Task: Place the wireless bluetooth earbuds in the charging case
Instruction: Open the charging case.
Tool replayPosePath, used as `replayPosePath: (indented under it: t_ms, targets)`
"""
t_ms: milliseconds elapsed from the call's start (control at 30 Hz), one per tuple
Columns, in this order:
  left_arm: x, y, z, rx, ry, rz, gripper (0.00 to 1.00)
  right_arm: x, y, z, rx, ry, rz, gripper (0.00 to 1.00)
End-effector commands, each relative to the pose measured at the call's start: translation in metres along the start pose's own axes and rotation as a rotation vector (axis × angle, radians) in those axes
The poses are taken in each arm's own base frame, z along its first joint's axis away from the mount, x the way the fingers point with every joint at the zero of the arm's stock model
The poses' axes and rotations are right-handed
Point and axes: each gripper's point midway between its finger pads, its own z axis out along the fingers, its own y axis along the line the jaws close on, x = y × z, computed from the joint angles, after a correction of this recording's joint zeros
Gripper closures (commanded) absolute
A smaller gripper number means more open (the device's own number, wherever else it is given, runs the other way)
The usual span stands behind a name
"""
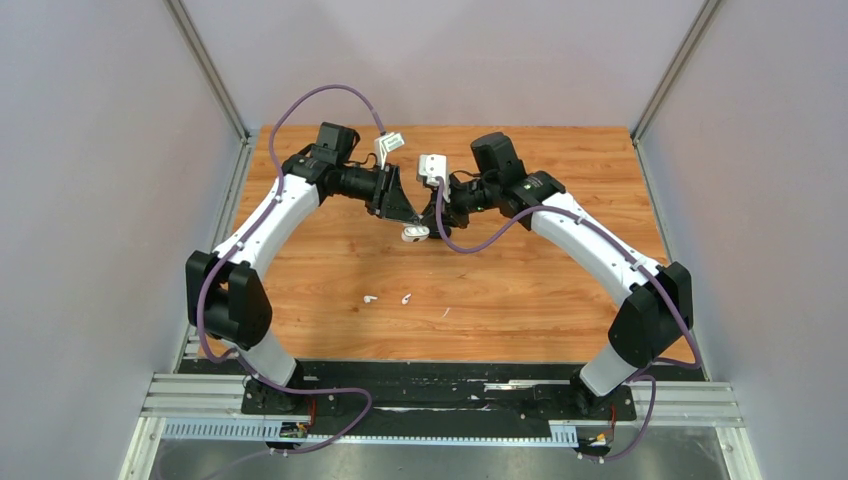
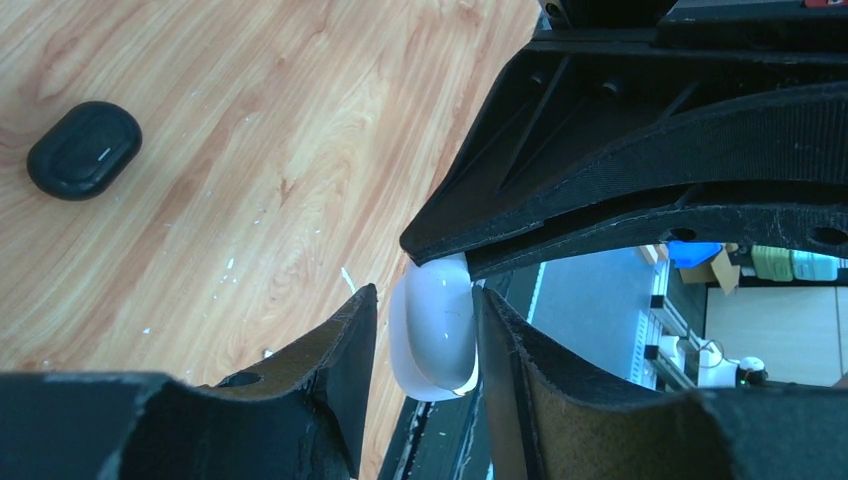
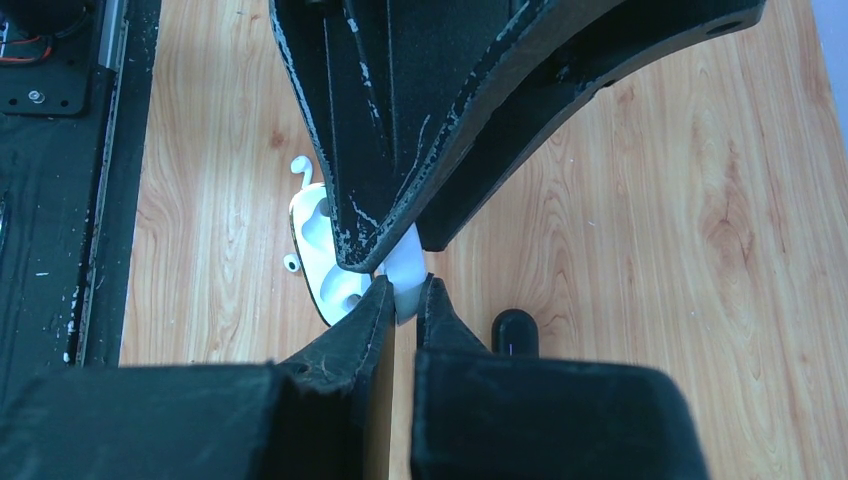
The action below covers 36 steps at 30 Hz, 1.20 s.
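Note:
The white charging case (image 1: 415, 233) is held between both grippers at mid-table. In the left wrist view the case (image 2: 435, 340) sits between my left gripper's (image 2: 425, 300) fingers, against the right-hand finger. My right gripper (image 3: 405, 288) is shut on the case's lid (image 3: 404, 265); the open base (image 3: 322, 250) with its two wells shows to the left of it. The two earbuds (image 1: 370, 298) (image 1: 406, 297) lie loose on the wood nearer the arm bases. They also show in the right wrist view (image 3: 300, 170) (image 3: 291, 263), beside the case.
A small black oval object (image 2: 83, 150) lies on the wood near the case; it also shows in the right wrist view (image 3: 515, 330). A thin white fleck (image 1: 445, 313) lies right of the earbuds. A black rail (image 1: 440, 375) runs along the table's near edge.

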Motion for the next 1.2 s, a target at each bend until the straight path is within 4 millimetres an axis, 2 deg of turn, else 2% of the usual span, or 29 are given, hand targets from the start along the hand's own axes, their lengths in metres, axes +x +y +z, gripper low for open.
replayPosePath:
  t_ms: [0, 300, 500, 600, 700, 767, 867, 900, 967, 1067, 1167]
  targets:
    - [-0.015, -0.014, -0.001, 0.049, -0.026, 0.027, 0.53, -0.020, -0.003, 0.000, 0.003, -0.046, -0.043, 1.00]
    - [-0.016, -0.016, -0.003, 0.099, -0.031, 0.019, 0.70, -0.020, -0.003, 0.001, 0.004, -0.046, -0.046, 1.00]
    - [-0.016, -0.017, -0.003, 0.117, -0.033, 0.019, 0.92, -0.019, -0.006, 0.001, 0.016, -0.043, -0.050, 0.99]
    - [-0.016, -0.017, -0.003, 0.119, -0.034, 0.023, 1.00, -0.019, -0.006, 0.000, 0.024, -0.041, -0.054, 0.92]
    - [-0.017, -0.018, -0.005, 0.112, -0.039, 0.034, 1.00, -0.028, -0.009, -0.009, 0.056, -0.048, -0.059, 0.80]
    - [-0.016, -0.017, -0.007, 0.103, -0.041, 0.038, 1.00, -0.041, -0.009, -0.023, 0.081, -0.072, -0.065, 0.65]
    - [-0.015, -0.014, -0.010, 0.086, -0.041, 0.038, 1.00, -0.062, -0.009, -0.052, 0.104, -0.123, -0.058, 0.49]
    - [-0.016, -0.012, -0.011, 0.080, -0.043, 0.042, 1.00, -0.069, -0.010, -0.061, 0.112, -0.145, -0.046, 0.44]
    - [-0.015, -0.009, -0.013, 0.069, -0.045, 0.037, 1.00, -0.076, -0.010, -0.076, 0.128, -0.171, -0.014, 0.41]
    - [-0.018, -0.006, -0.017, 0.054, -0.057, 0.037, 1.00, -0.070, -0.008, -0.082, 0.153, -0.163, 0.019, 0.40]
    - [-0.021, -0.003, -0.023, 0.038, -0.074, 0.037, 1.00, -0.040, -0.005, -0.074, 0.171, -0.119, 0.094, 0.41]
